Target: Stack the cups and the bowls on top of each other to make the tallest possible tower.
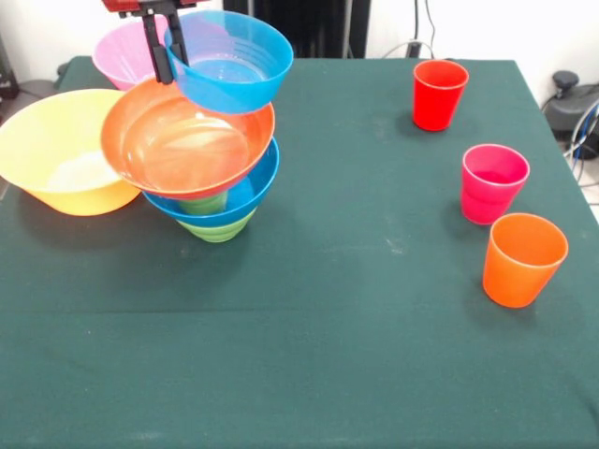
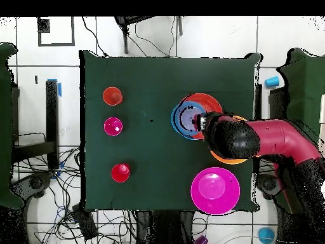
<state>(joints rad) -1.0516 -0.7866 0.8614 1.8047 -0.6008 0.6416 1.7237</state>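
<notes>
we see the jaws clamped on the rim of the small translucent blue bowl (image 1: 229, 61), tilted, with the shallow orange-red bowl (image 1: 187, 140) below.

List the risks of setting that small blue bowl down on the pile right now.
1. The tool grips the small translucent blue plastic bowl by one rim only, so it hangs tilted and may slip.
2. The shallow orange-red plastic bowl already sits tilted and off-centre on the wide blue plastic bowl; added weight could slide it off.
3. The small green plastic bowl makes a narrow base, so the tower could tip toward the big yellow-orange plastic bowl.
</notes>
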